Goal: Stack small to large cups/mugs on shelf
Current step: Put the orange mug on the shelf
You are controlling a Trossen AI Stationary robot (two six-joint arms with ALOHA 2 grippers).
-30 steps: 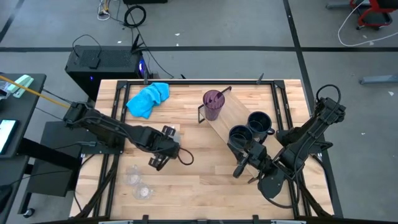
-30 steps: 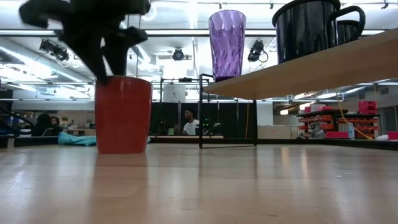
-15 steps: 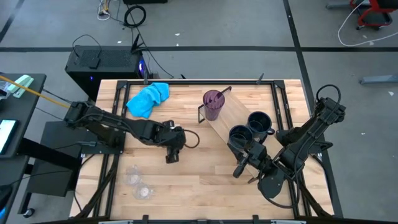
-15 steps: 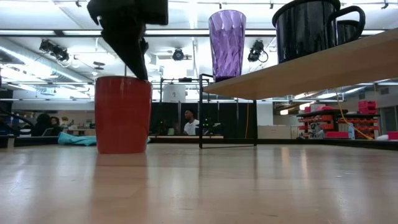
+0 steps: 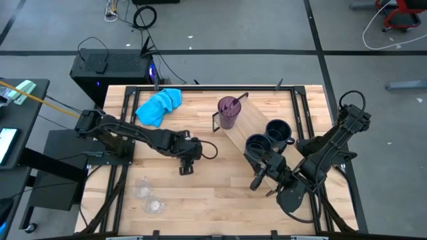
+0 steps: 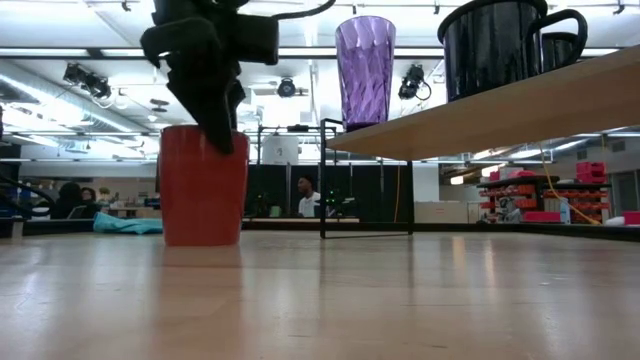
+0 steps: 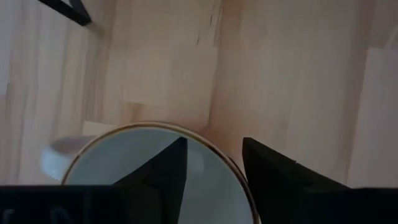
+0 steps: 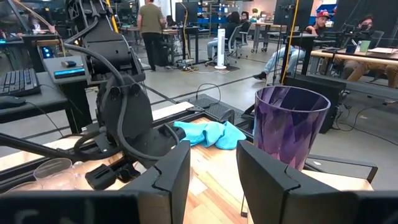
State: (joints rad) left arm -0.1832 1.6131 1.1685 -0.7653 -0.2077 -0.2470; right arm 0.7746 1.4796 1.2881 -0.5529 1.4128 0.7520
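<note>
Left gripper (image 5: 186, 167) at the mug (image 6: 202, 185), mid-table.
I see one finger (image 7: 166, 165) inside the rim and one outside, not yet pinching the wall (red in the low view, pale inside by the wrist camera). Beyond it stands the shelf (image 5: 248, 119) with the tumbler (image 5: 229, 111) and two dark mugs (image 5: 267, 138); two glasses (image 5: 148, 197) sit near the table's front-left corner. My right gripper (image 5: 262, 180) waits by the shelf's near end, fingers apart on nothing.
</note>
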